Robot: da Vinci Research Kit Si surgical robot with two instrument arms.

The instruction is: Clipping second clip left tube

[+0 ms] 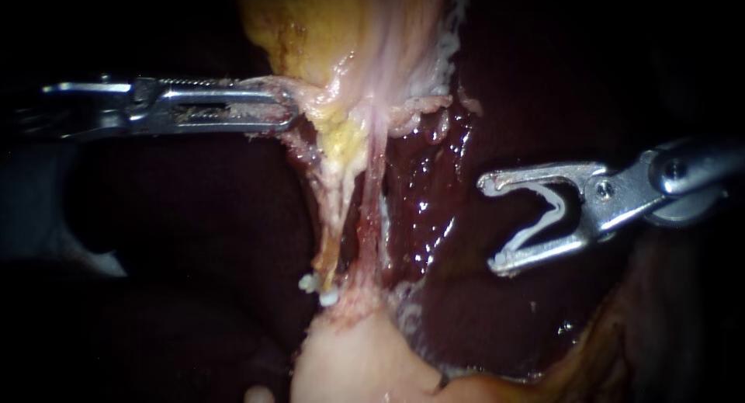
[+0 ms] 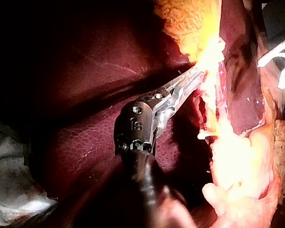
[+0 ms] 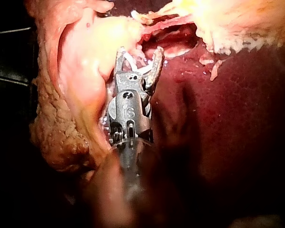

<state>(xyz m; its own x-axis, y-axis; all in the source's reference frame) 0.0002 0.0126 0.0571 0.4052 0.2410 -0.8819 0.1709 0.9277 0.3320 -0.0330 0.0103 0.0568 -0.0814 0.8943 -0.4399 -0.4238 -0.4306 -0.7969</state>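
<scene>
- Halfway there: one white placed clip [image 1: 328,297] sits across the near end of the left tube [image 1: 335,217], just above the pale tissue [image 1: 349,356]. No second clip shows on that tube yet.
- The second one, a loaded clip [image 1: 557,203], rides in the right instrument [image 1: 492,223]. Its jaws stand spread wide but touch the V-shaped clip from both sides, carrying it unclosed.
- That instrument hangs over the dark, wet liver [image 1: 434,185], well apart to the right of both tubes. The clip's open mouth faces left, toward them.
- The right tube [image 1: 371,217], a reddish strand, lies between the loaded clip and the left tube. The jaws will probably have to pass it or reach around it to get to the target.
- The left instrument [image 1: 287,112] has its jaws pressed together on a fold at the left edge of the gallbladder [image 1: 349,38], pinching it and holding it out to the left. Both tubes run taut from there toward the near side.
- Left to do, on this evidence: bring the clip's mouth around the left tube on the far side of the placed clip, close it and let go.
</scene>
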